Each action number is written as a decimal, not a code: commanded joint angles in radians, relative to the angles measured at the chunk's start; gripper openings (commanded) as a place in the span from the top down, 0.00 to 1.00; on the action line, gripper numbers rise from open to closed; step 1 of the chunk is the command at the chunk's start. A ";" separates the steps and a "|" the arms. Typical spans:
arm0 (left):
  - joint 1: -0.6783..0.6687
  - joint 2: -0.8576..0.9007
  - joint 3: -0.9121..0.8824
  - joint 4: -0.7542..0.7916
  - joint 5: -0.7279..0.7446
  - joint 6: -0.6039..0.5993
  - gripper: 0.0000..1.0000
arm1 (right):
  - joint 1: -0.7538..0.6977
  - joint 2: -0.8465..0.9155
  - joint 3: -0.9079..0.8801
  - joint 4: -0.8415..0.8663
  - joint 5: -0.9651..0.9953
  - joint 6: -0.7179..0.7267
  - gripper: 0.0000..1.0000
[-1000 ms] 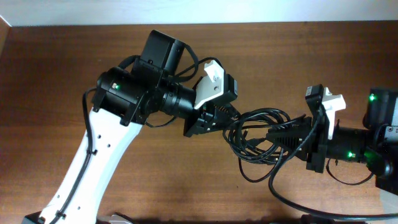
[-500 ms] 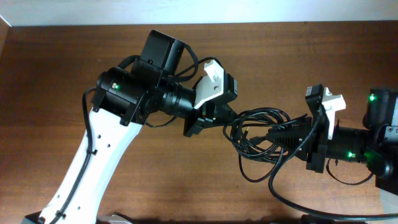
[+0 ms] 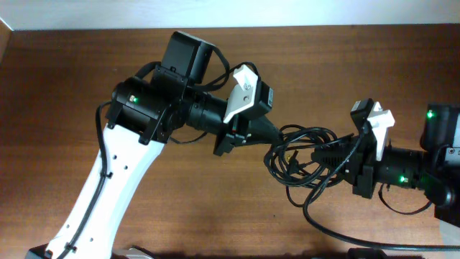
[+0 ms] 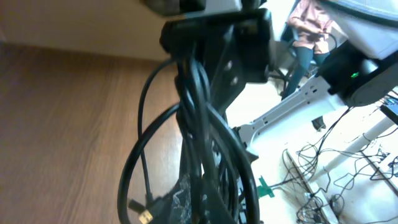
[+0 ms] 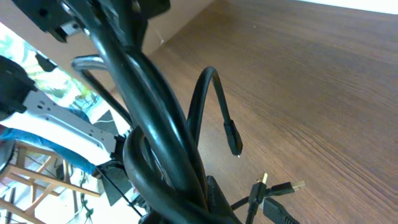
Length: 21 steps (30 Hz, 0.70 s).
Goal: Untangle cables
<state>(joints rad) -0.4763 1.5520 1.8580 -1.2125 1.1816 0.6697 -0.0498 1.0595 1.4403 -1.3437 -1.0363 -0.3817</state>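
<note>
- Brown wooden surface (image 3: 374, 79) fills the overhead view. The cables (image 3: 296, 164) sit as one knotted bundle between both arms, right of centre.
- Overhead view: my left claw (image 3: 272, 134) is pressed together, pinching the bundle's upper-left edge. My right claw (image 3: 321, 155) is pressed together on the bundle's right side.
- Overhead view: the bundle's long axis runs from claw to claw. I judge that the next move is to open my left claw and let go of the bundle, while the right keeps hold.
- Overhead view: my left arm reaches in from the lower left. My right forearm lies level and points left.
- Left wrist view: twisted strands run from my left claw toward the right claw's black body. A gold plug (image 4: 144, 216) dangles at lower left.
- Right wrist view: thick twisted strands climb to the upper left. One loose end with a black plug (image 5: 233, 138) arches free of the bundle.
</note>
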 commanded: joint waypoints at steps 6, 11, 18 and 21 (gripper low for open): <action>-0.005 -0.014 0.007 0.148 0.216 0.008 1.00 | 0.003 0.003 0.006 -0.019 0.062 -0.003 0.96; -0.005 -0.014 0.007 0.285 0.154 0.008 1.00 | 0.003 0.003 0.006 -0.046 0.080 -0.006 0.96; -0.005 -0.014 0.008 0.539 0.157 -0.056 1.00 | 0.003 0.003 0.006 -0.076 0.092 -0.006 0.96; -0.005 -0.014 0.007 0.539 0.135 -0.061 1.00 | 0.003 0.003 0.006 -0.078 0.092 -0.006 0.96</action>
<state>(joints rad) -0.4778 1.5520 1.8572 -0.6689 1.3186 0.6312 -0.0498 1.0653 1.4395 -1.4212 -0.9340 -0.3920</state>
